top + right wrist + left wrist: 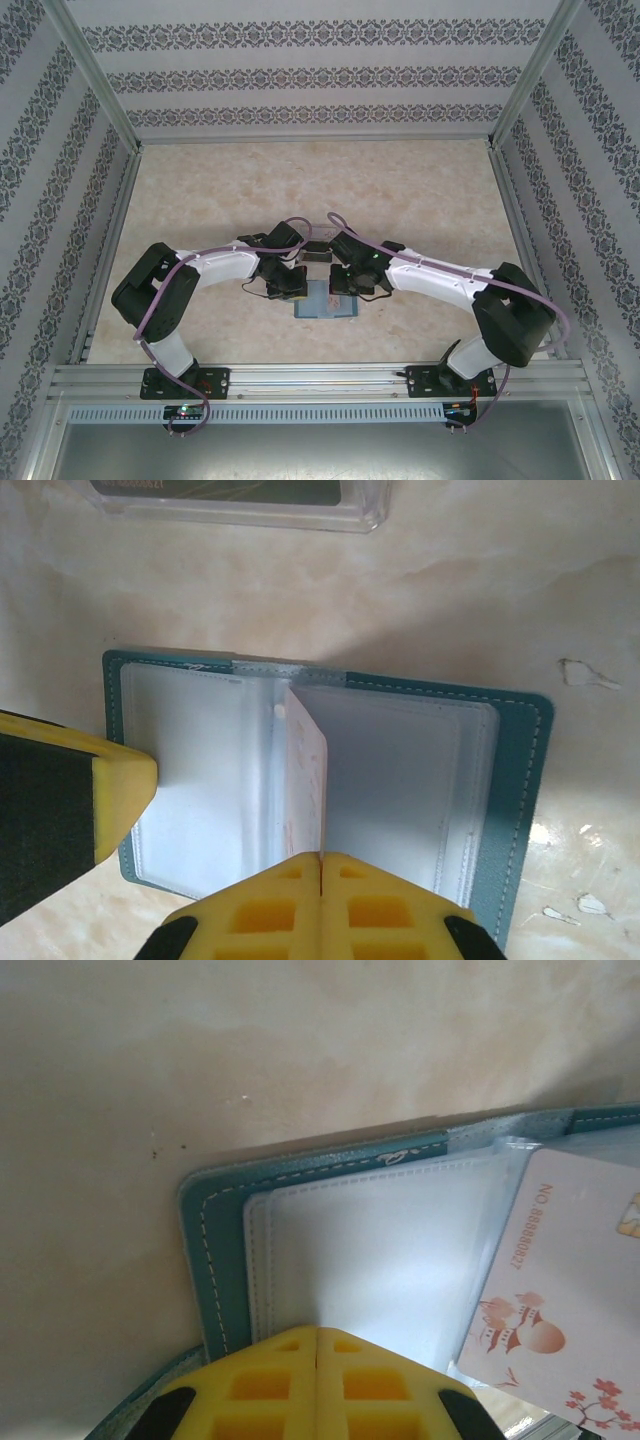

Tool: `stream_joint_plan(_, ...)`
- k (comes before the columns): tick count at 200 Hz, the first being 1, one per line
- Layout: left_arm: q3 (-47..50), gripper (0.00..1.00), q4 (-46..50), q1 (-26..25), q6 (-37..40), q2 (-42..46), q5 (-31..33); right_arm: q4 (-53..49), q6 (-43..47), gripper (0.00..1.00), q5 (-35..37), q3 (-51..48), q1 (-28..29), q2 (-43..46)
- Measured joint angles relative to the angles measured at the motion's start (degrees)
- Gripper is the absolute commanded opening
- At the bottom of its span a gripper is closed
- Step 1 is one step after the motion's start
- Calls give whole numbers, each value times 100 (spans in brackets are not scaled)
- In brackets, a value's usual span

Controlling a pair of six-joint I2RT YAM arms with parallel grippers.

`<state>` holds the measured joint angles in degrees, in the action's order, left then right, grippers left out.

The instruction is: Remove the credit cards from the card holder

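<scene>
Card holder (510, 780) lies open on the counter (450, 600), both claws on it
right claw (320, 865) is clenched on a pale credit card (305, 770) with pink print, standing on edge at the fold; left claw (318, 1335) is squeezed closed, tips pressing the holder's left half. clear tray (300, 518) with a dark card (230, 490) sits just beyond

The card holder (515, 780) was teal with pale stitching and milky white sleeves (400, 780) inside. The credit card (560, 1300) in it was cream with red-orange blossoms. The left pincer (318, 1360) and right pincer (320, 880) were yellow and black. Beneath the card holder, the bench (450, 590) was mottled beige.
</scene>
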<state>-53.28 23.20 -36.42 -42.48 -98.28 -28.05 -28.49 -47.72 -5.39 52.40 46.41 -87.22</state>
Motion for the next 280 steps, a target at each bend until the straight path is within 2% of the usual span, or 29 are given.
stream_joint_plan(18, 0, 3, 0, 0, 0, 0, 2, 22, -4, 7, -9, 17, 37, -96)
stream_joint_plan(48, 0, 3, 0, 0, 0, -2, 0, 111, -57, 19, -31, 35, 111, -151)
stream_joint_plan(73, 0, 3, 0, 0, 0, -2, 0, 179, -138, 21, -107, 35, 175, -155)
stream_joint_plan(151, -2, 4, 0, 0, 0, -2, 0, 319, -306, 6, -208, -35, 186, -52)
stream_joint_plan(215, -33, 3, 63, 0, 11, 17, 131, -66, -103, 5, 28, -4, 170, 284)
stream_joint_plan(249, -68, 3, 162, 0, 66, 20, 229, -313, 461, 5, 31, 184, 114, 424)
stream_joint_plan(280, -109, 3, 260, 0, 155, 20, 328, -595, 1416, 6, 31, 503, 11, 448)
